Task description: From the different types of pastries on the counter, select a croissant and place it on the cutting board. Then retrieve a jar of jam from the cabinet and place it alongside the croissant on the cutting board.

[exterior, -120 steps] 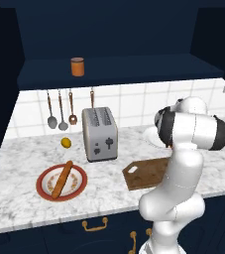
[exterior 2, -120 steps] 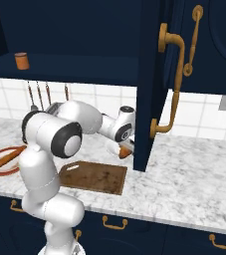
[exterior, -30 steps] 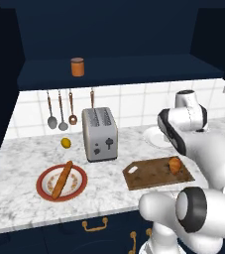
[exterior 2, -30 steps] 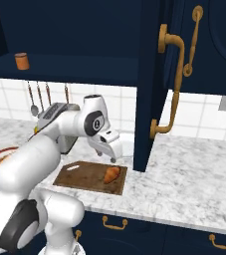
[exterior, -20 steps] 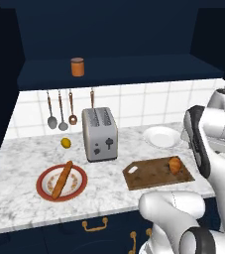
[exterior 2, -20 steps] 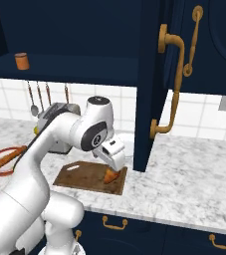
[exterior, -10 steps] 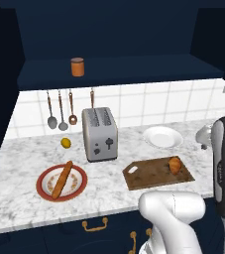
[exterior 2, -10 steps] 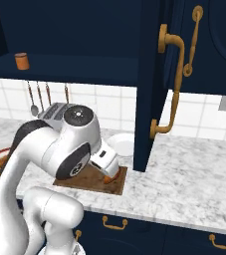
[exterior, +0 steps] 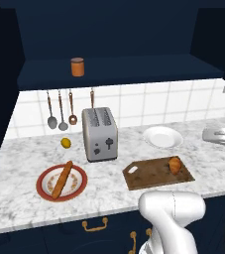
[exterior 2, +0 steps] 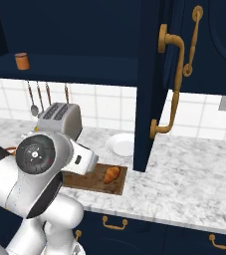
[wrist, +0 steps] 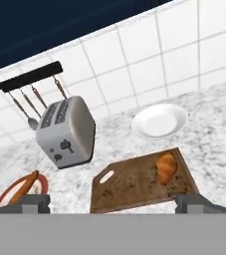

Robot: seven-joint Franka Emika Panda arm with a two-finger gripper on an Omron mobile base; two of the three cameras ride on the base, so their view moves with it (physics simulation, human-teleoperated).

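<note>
Croissant (exterior: 174,164) sits on the cutting board (exterior: 151,174), near its far right end, on the worktop (exterior: 20,166). Pincer (wrist: 112,203) is wide open and holds nothing, up in front of the board. Jam jar (exterior: 77,67) stands on the cabinet (exterior: 114,44) shelf.

Toaster (exterior: 99,134), white plate (exterior: 163,137), lemon (exterior: 66,143)

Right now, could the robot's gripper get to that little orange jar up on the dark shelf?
Probably yes. The jar of jam stands alone at the front of the cabinet shelf recess, with nothing in front of it. The gripper is open and empty, though it is in front of the cutting board, so the arm must swing up.
</note>
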